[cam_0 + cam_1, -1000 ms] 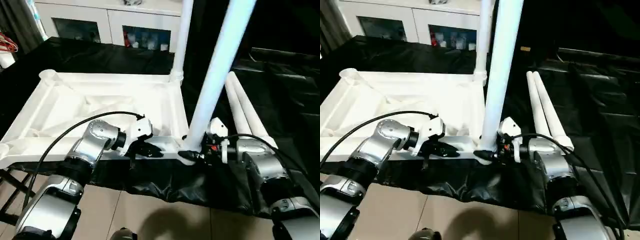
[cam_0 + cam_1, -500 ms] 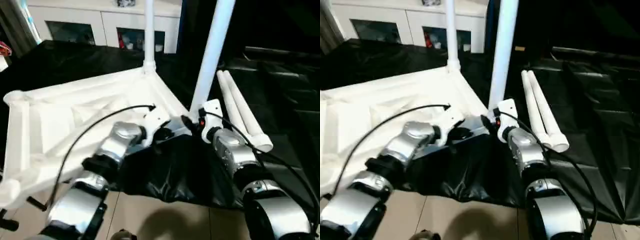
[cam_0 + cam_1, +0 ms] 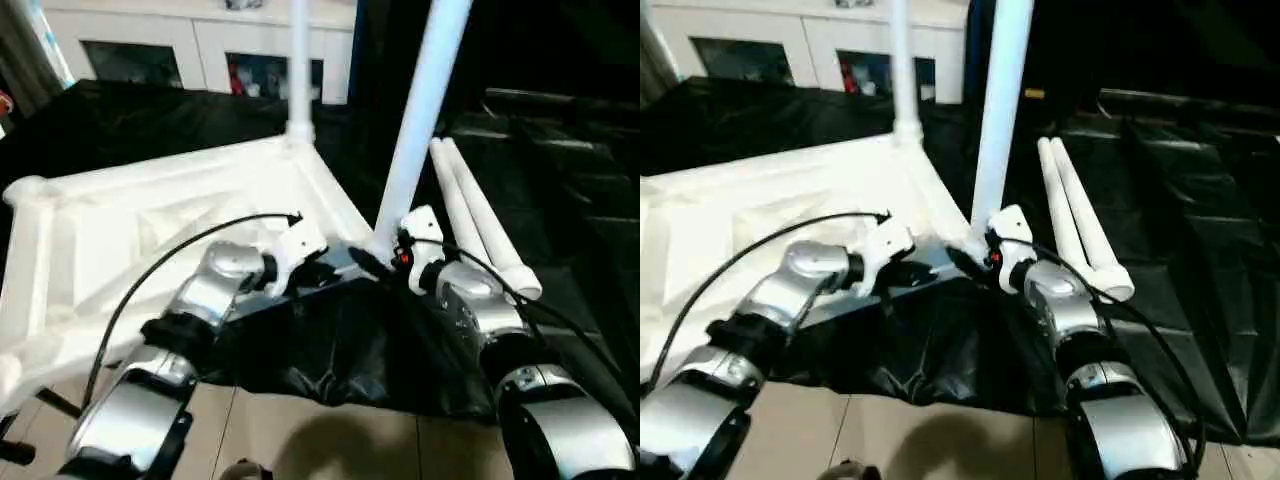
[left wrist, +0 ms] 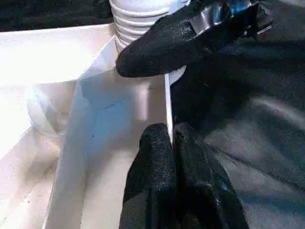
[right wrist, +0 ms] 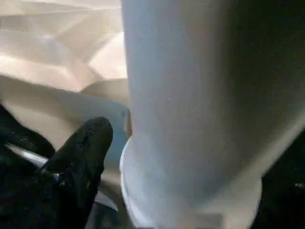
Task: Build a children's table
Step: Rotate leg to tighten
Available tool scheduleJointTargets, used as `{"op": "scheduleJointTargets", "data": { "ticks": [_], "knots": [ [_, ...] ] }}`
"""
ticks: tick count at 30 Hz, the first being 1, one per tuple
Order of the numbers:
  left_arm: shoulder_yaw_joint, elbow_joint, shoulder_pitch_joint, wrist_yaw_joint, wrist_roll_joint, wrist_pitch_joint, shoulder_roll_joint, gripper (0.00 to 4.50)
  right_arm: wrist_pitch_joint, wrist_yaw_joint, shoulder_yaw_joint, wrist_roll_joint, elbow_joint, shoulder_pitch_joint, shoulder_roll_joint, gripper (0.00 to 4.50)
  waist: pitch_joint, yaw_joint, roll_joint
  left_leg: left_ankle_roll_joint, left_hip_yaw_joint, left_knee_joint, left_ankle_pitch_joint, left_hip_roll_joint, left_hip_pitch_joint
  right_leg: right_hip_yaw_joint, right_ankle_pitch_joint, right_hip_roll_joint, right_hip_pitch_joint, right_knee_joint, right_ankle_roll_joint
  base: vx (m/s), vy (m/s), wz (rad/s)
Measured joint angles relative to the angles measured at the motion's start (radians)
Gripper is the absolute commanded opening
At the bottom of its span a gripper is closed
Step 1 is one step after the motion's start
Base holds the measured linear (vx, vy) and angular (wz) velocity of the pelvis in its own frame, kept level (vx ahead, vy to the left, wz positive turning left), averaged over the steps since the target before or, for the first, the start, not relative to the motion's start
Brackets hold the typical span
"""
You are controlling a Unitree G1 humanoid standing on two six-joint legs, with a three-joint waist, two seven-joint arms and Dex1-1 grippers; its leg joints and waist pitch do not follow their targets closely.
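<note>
The children's table top (image 3: 150, 215) lies upside down on the black-draped desk (image 3: 560, 180), sockets up, so legs can be pushed in from above. The left pincer (image 4: 174, 143) is clamped on the top's near rim, seemingly to steady it. Just beyond it, at the near corner socket, the right pincer (image 3: 372, 262) stands spread around the leaning leg (image 3: 415, 110). Counted: two legs standing in sockets, the far one (image 3: 298, 60) upright; two spare legs (image 3: 480, 225) lying beside that corner.

Upturned white table top (image 3: 150, 215), two legs (image 3: 425, 95) upright
</note>
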Motion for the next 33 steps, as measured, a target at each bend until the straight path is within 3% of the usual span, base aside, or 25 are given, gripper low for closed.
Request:
{"op": "scheduleJointTargets", "data": {
  "ticks": [6, 9, 17, 22, 26, 31, 33],
  "knots": [
    [-0.011, -0.039, 0.028, -0.157, -0.034, -0.013, 0.058, 0.0, 0.011, 0.302, 0.042, 0.046, -0.105, 0.067, -0.079, 3.9, 0.0, 0.005, 0.0, 0.0, 0.0, 0.002, 0.0, 0.0, -0.002, 0.0, 0.0, 0.0, 0.0, 0.0, 0.0, 0.0, 0.0, 0.0],
    [-0.018, -0.049, 0.037, -0.229, -0.05, -0.017, 0.081, 0.0, 0.029, 0.428, 0.068, 0.067, -0.166, 0.102, -0.116, 3.56, 0.001, 0.014, -0.001, 0.0, 0.0, 0.002, 0.0, 0.0, -0.002, 0.0, 0.0, 0.0, 0.0, 0.0, 0.0, 0.0, 0.0, 0.0],
    [-0.036, -0.077, 0.048, -0.318, -0.065, -0.008, 0.112, 0.0, 0.056, 0.525, 0.099, 0.069, -0.238, 0.133, -0.138, 2.87, 0.001, 0.028, -0.001, 0.0, 0.0, 0.003, 0.0, 0.0, -0.002, 0.0, 0.0, 0.0, 0.0, 0.0, 0.0, 0.0, 0.0, 0.0],
    [-0.036, -0.078, 0.049, -0.315, -0.064, -0.01, 0.112, 0.0, 0.085, 0.519, 0.1, 0.069, -0.26, 0.139, -0.139, 2.78, 0.001, 0.029, -0.001, 0.0, 0.0, 0.003, 0.0, 0.0, -0.002, 0.0, 0.0, 0.0, 0.0, 0.0, 0.0, 0.0, 0.0, 0.0],
    [-0.031, -0.062, 0.045, -0.244, -0.05, -0.014, 0.089, 0.0, 0.085, 0.43, 0.077, 0.061, -0.23, 0.132, -0.122, 2.77, 0.0, 0.028, -0.001, 0.0, 0.0, 0.004, 0.0, 0.0, 0.001, 0.0, 0.0, 0.0, 0.001, 0.003, 0.0, 0.0, 0.0, 0.0],
    [-0.002, 0.039, -0.018, 0.036, 0.002, 0.029, -0.021, 0.0, 0.09, -0.054, 0.01, 0.012, -0.071, 0.034, -0.008, 2.75, 0.0, 0.004, -0.002, -0.001, 0.0, 0.004, 0.0, -0.001, 0.005, 0.001, 0.002, -0.001, 0.002, 0.005, -0.002, 0.0, 0.0, 0.0],
    [0.003, 0.053, -0.027, 0.1, 0.008, 0.041, -0.056, 0.0, 0.096, -0.166, -0.007, 0.011, -0.042, 0.013, 0.013, 2.75, 0.0, 0.002, -0.002, -0.001, 0.0, 0.004, 0.0, -0.001, 0.005, 0.001, 0.002, -0.002, 0.003, 0.005, -0.002, 0.0, 0.0, 0.0]
  ]
}}
